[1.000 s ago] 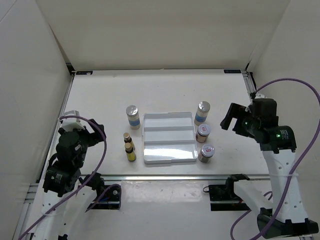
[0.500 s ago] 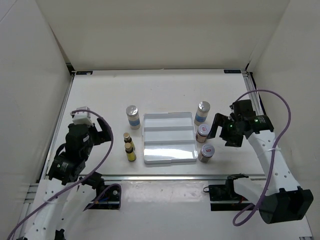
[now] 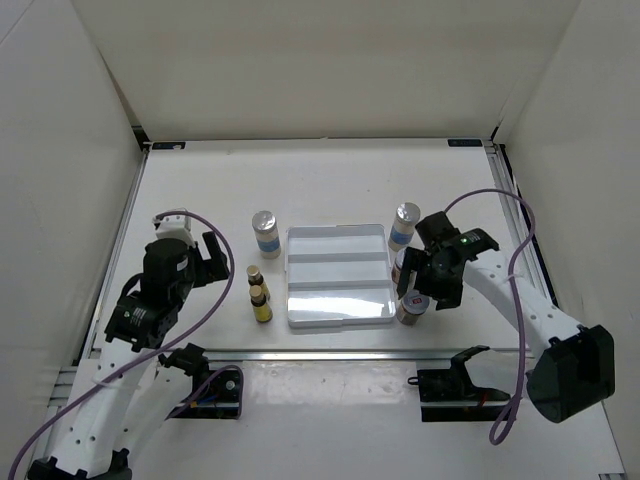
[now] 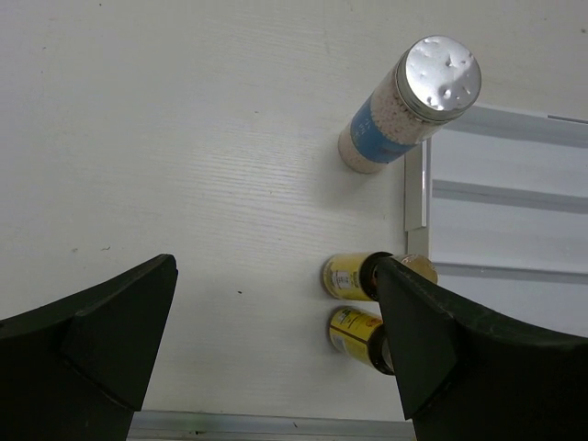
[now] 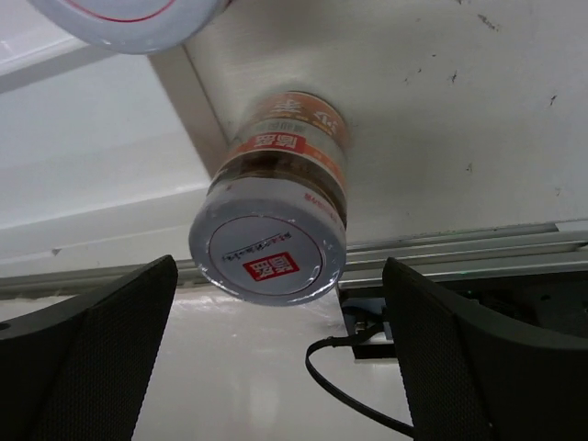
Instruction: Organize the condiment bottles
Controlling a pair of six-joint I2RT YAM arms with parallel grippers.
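A tall silver-lidded bottle [image 3: 265, 232] stands left of the white tray [image 3: 337, 235], and another tall bottle [image 3: 404, 225] stands at its right. Two tiny yellow bottles [image 3: 255, 275] [image 3: 261, 303] stand left of the tray. My left gripper [image 3: 216, 262] is open and empty, left of them; its view shows the tall bottle [image 4: 409, 115] and both yellow bottles [image 4: 349, 276] [image 4: 354, 333], which stand by the right finger. My right gripper [image 3: 420, 282] is open above the two short jars. The near jar [image 5: 276, 211] lies between its fingers, untouched. The other jar's lid [image 5: 129, 18] is at the top edge.
The tray [image 5: 92, 138] has ridged compartments with nothing in them. The table's metal front rail [image 3: 330, 352] runs just near the jars and yellow bottles. White walls enclose the table on three sides.
My right arm has swung left and down from the table's right side to over the short jars. My left arm has lowered a little and shifted slightly right.
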